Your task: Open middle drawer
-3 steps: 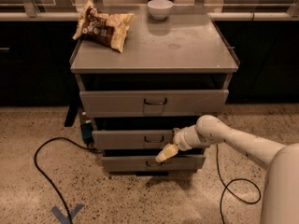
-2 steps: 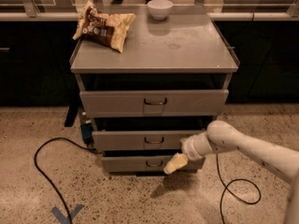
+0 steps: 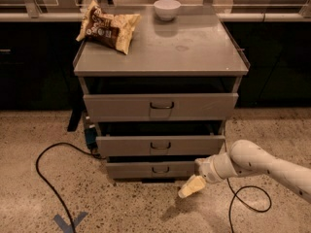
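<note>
The grey metal cabinet (image 3: 194,47) has three drawers stacked under its top. The middle drawer (image 3: 126,145) has a flat grey front with a small dark wire handle (image 3: 160,145) at its centre. It stands out a little, with a dark gap above it; its inside is hidden. My gripper (image 3: 191,186) is low in front of the cabinet, below and to the right of that handle, just off the bottom drawer's right end. It touches no drawer. My pale arm (image 3: 262,166) reaches in from the right.
The top drawer (image 3: 116,107) and bottom drawer (image 3: 131,169) sit above and below the middle one. A chip bag (image 3: 108,29) and a white bowl (image 3: 166,8) lie on the cabinet top. Black cables (image 3: 46,178) run over the speckled floor at left and right. Blue tape (image 3: 68,222) marks the floor.
My gripper has moved away from the middle drawer's front, back and to the right at about the same height. The drawers look the same as before.
</note>
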{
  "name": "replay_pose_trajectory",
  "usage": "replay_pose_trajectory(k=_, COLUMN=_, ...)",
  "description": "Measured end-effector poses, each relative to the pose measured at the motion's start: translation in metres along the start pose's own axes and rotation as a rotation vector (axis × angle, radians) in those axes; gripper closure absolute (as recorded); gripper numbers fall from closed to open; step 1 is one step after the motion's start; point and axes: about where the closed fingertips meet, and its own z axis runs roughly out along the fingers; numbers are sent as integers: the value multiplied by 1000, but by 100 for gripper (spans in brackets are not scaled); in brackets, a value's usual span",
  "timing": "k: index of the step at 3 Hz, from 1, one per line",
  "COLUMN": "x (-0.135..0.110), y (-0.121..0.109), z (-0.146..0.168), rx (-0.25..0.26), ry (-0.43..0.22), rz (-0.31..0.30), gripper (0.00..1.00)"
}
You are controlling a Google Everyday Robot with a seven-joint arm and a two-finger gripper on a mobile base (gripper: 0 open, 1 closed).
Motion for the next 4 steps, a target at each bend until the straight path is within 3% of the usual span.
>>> replay_pose_trajectory(k=1, x=-21, y=-18, z=6, rx=20, ry=-25, rz=-67, gripper=0)
replay_pose_trajectory(k=2, x=-44, y=-47, z=33, rx=17, ry=-30, rz=-148, gripper=0)
replay_pose_trajectory(k=4, x=-82, y=-93, z=81, rx=15, ry=-48, rz=-235, gripper=0)
